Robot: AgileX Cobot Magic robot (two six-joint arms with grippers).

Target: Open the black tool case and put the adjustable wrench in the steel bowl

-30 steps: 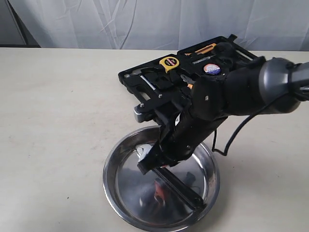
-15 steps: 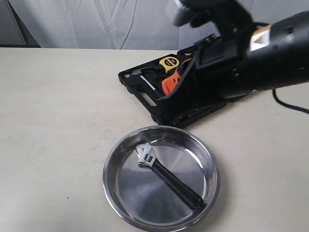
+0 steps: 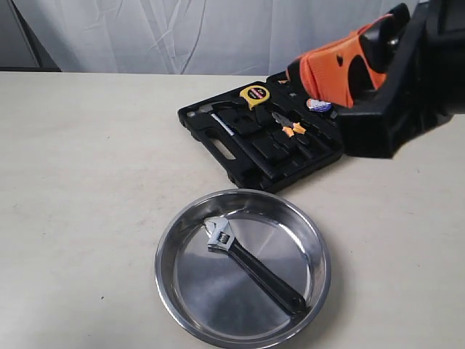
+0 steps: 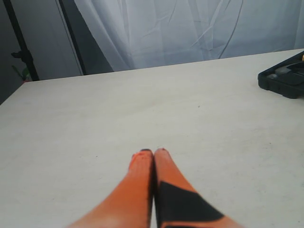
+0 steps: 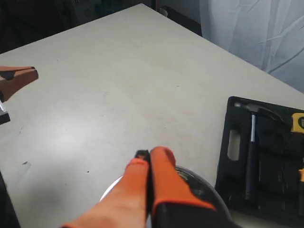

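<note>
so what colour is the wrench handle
Black, with a silver head. The wrench shows best in the exterior view, lying in the bowl.

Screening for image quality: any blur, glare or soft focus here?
Exterior view: right gripper looms soft near the lens; steel bowl shows mild reflections, no blown glare; adjustable wrench sharp. Left wrist view: left gripper soft, table sharp. Right wrist view: right gripper blurred, black tool case clear.

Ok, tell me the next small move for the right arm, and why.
Probably just draw the right gripper back to a rest pose. The adjustable wrench lies flat inside the steel bowl, the black tool case sits open, and the gripper is shut on nothing, so no grasp seems left to do.
</note>
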